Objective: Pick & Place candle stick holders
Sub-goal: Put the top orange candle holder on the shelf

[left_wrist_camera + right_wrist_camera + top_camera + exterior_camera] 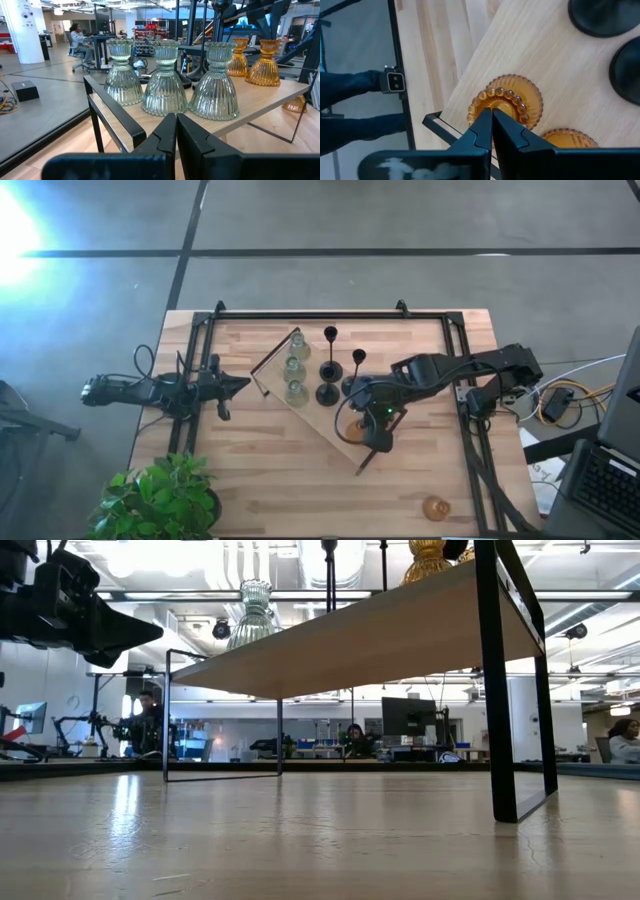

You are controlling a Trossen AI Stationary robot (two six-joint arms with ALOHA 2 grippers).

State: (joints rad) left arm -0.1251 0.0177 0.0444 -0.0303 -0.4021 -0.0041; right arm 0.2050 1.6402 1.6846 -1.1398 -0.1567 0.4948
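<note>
Dark fingers of the right pincer [492, 131] fill the near edge of the right wrist view, pressed together, their tips just over the beaded rim of an amber holder [506, 104] standing on the wooden board [540, 55]. Whether they nip its rim I cannot tell. A second amber holder [569, 138] sits just beside it, and two black round bases [605, 15] lie further along the board.

From above, that pincer [375, 420] hangs at the board's 5 o'clock corner, with three pale green holders [295, 366] at 10 o'clock and one stray amber holder [434, 506] alone on the counter [280, 480] near its 5 o'clock edge.

To do this step well, I judge it should lift straight up before travelling, sparing the close neighbour.

At 9 o'clock, the left pincer [175, 131] waits, fingers together, facing the green holders.
</note>
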